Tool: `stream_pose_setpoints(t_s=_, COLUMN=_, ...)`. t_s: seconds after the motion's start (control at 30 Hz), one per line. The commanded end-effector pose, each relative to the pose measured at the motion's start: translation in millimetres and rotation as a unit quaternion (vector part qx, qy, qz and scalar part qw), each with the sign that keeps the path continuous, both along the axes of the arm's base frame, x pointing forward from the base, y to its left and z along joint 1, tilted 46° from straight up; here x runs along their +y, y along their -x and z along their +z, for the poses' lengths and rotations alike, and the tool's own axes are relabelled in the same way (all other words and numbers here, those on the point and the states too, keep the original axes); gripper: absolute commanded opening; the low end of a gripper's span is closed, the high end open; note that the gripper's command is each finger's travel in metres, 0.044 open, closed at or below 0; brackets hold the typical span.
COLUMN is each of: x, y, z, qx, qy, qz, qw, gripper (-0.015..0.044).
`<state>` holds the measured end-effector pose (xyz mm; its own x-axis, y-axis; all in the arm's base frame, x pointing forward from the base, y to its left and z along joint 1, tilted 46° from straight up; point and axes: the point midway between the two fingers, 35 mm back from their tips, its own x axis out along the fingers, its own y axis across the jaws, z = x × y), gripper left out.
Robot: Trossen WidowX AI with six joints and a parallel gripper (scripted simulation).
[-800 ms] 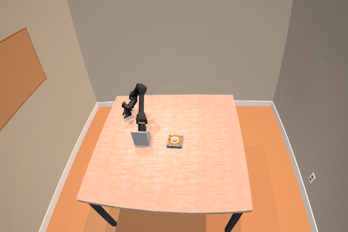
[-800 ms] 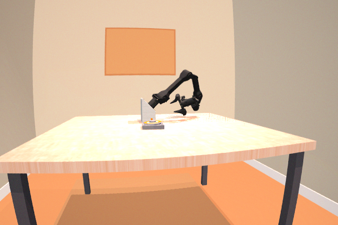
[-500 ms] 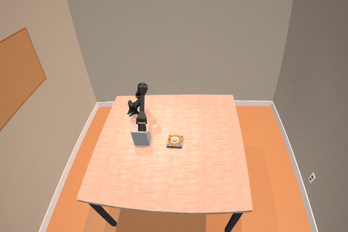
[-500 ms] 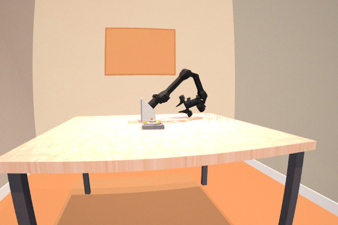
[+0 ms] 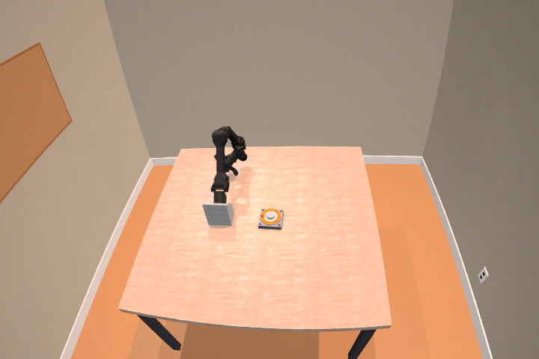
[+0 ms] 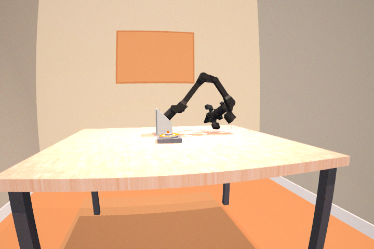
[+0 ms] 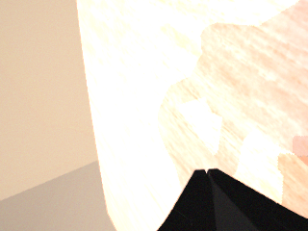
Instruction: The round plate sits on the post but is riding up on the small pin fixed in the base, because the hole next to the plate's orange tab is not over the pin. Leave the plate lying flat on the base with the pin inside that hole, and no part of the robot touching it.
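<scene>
Gripper: fingers stood pressed together with nothing between them; the wrist view showed the two dark fingers meeting in a seam over bare wood.

Arm: folded high at the far side of the table, gripper hanging just above the wood, well apart from the fixture.

Plate: round, orange-ringed, on the post over the grey base, near mid-table and just beside the grey wedge-shaped block.

Orange tab: showed as a small orange nub above the plate in the exterior view. The hole beside it and the pin were too small to make out.

Seating: the plate could not be judged flat or tilted at this size; by the task it was taken as still riding on the pin.

Step in hand: judged to be the approach, with closed fingers serving as a single pushing tip.

Doing it well: bring the tip down beside the tab, not on top of the plate, since downward load would likely jam it on the pin. Push tangentially so the plate turns about the post, in small strokes. Watch for the drop when hole meets pin.

Risk: overshoot past the pin, or shoving the whole base across the wood.

Finish: lift away so nothing touches the plate.
</scene>
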<state>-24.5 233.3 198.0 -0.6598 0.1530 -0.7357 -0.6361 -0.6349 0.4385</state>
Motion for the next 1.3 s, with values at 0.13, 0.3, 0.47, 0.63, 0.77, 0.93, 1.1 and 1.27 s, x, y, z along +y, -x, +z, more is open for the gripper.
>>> stream_pose_setpoints(t_s=0.13, x=-15.2, y=-57.3, z=2.6, qx=0.022, qy=0.027, qz=-0.163, qw=0.986, gripper=0.0000)
stream_pose_setpoints(t_s=0.3, x=-25.6, y=-96.2, z=-3.1, qx=0.029, qy=0.042, qz=-0.259, qw=0.965, gripper=0.0000)
stream_pose_setpoints(t_s=0.47, x=-48.7, y=-150.0, z=-20.2, qx=0.035, qy=0.071, qz=-0.382, qw=0.921, gripper=0.0000)
stream_pose_setpoints(t_s=0.63, x=-71.6, y=-182.8, z=-34.2, qx=0.045, qy=0.088, qz=-0.460, qw=0.882, gripper=0.0000)
stream_pose_setpoints(t_s=0.77, x=-101.2, y=-214.8, z=-59.1, qx=0.066, qy=0.111, qz=-0.537, qw=0.834, gripper=0.0000)
stream_pose_setpoints(t_s=0.93, x=-134.6, y=-240.2, z=-86.3, qx=0.095, qy=0.126, qz=-0.607, qw=0.779, gripper=0.0000)
stream_pose_setpoints(t_s=1.1, x=-174.4, y=-256.7, z=-115.0, qx=0.129, qy=0.138, qz=-0.674, qw=0.714, gripper=0.0000)
stream_pose_setpoints(t_s=1.27, x=-227.8, y=-260.4, z=-150.4, qx=0.180, qy=0.151, qz=-0.752, qw=0.616, gripper=0.0000)
